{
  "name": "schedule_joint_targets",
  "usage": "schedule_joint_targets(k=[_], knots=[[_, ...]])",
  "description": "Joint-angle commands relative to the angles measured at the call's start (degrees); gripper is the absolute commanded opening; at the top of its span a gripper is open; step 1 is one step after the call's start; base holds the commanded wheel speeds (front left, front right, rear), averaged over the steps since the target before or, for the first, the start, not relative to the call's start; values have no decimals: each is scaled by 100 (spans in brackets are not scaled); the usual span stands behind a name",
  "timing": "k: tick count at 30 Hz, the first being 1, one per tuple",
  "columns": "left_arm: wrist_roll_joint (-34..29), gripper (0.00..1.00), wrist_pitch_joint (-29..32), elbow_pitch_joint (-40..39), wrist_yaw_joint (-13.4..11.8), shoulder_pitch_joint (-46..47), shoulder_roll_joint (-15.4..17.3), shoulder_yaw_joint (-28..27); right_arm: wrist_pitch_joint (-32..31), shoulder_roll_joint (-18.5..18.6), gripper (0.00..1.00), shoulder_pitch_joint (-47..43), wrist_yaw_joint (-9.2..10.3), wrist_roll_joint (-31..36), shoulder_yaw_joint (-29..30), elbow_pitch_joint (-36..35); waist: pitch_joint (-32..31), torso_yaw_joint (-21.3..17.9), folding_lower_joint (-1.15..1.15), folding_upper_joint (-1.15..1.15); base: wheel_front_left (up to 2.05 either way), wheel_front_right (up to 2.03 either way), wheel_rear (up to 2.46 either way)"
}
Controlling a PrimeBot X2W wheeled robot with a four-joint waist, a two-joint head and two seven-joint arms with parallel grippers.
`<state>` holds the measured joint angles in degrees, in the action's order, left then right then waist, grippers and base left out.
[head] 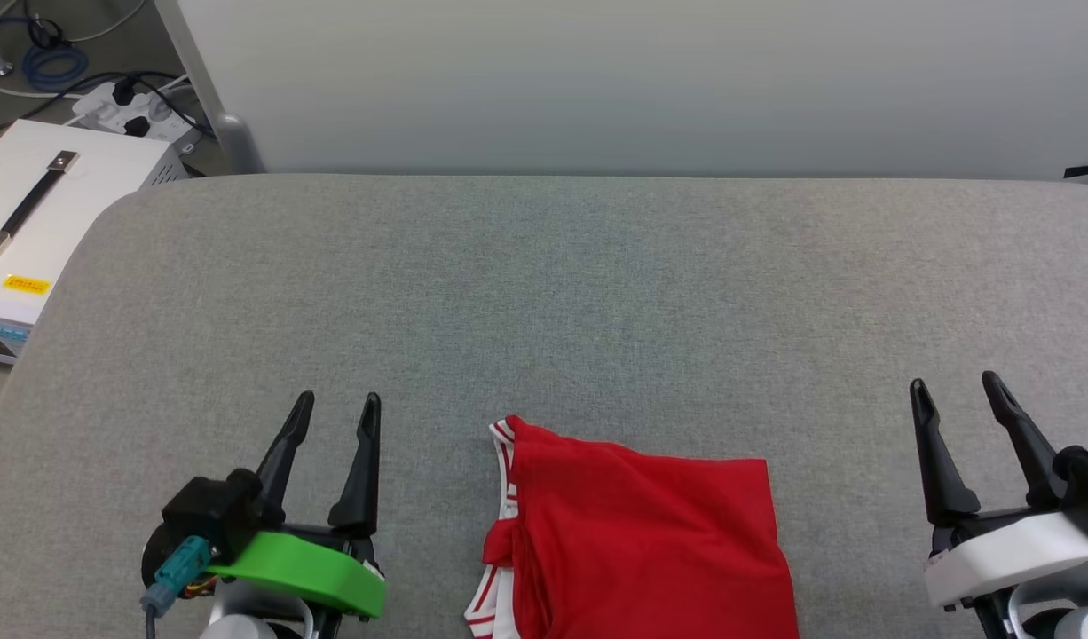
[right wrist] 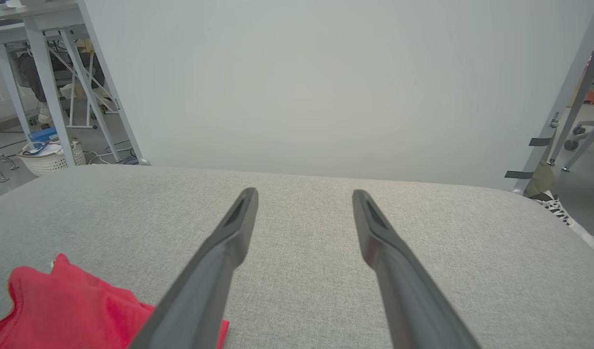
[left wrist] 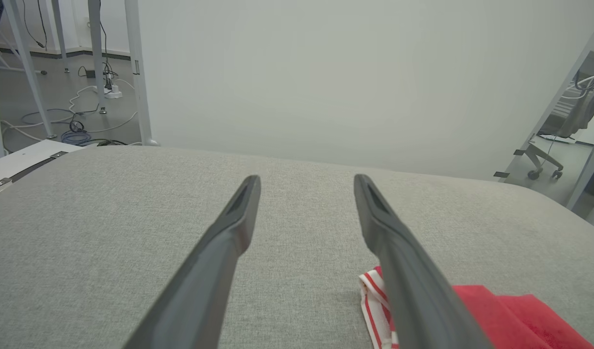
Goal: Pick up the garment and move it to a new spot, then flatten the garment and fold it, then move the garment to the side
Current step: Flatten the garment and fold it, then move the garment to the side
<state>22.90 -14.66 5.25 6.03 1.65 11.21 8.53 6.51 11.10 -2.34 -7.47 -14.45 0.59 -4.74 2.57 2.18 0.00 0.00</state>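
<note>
**Q:** Fig. 1a: where's the garment point(head: 642, 541)?
**A:** Red, folded flat, w/ red-white striped edging along its left side. It lies on the grey table point(head: 544, 293) at the near edge, betw. my two grippers and touching neither.

**Q:** 1b: left gripper point(head: 340, 397)?
**A:** Fingers spread wide, nothing betw. them. It sits near the garment's left side, over bare table. In my left wrist view, the striped edging shows beside one finger and is partly hidden by it.

**Q:** 1c: right gripper point(head: 953, 380)?
**A:** Likewise spread, nothing pinched. It sits apart from the garment, to its right. Neither gripper touches the table.

**Q:** 1d: bkgd?
**A:** Pale panel point(head: 650, 80) behind the table's far edge. White box point(head: 38, 204) w/ black handle off the far-left corner.
</note>
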Motion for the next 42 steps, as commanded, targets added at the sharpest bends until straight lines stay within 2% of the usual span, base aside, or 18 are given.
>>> schedule_joint_targets(k=[1,10,17,21,27,30,34,37,42], knots=[[-140,100,-34,0,52,-185,-45,-26,93,-61,100,-92,-2,93,-8,-6,-4,5,0,0,0,0,0],[-475,100,-34,44,124,-283,-221,-75,256,-218,100,-188,-2,146,-60,252,-71,69,0,0,0,0,0],[-545,100,-34,43,141,-288,-265,-109,-36,-110,100,-168,-2,46,-183,346,-165,100,0,0,0,0,0],[-544,100,-34,50,144,-300,-253,-59,-847,25,100,-182,-2,-89,-389,372,-200,115,0,0,0,0,0],[-499,100,-34,42,145,-279,-187,48,-2747,143,100,-165,-2,-456,-778,129,-116,171,0,0,0,0,0],[-479,100,-34,69,145,-231,-162,76,-3713,95,100,-128,-2,-492,-794,-21,-14,233,0,0,0,0,0],[-480,100,-34,94,145,-124,-147,121,-4657,-87,100,-36,-2,-485,-754,-76,138,345,0,0,0,0,0],[-479,100,-34,111,145,-63,-145,149,-5075,-244,100,57,-2,-540,-784,-30,241,441,0,0,0,0,0],[-488,100,-34,117,146,54,-148,136,-5245,-368,100,293,-2,-323,-813,274,427,602,0,0,0,0,0]])
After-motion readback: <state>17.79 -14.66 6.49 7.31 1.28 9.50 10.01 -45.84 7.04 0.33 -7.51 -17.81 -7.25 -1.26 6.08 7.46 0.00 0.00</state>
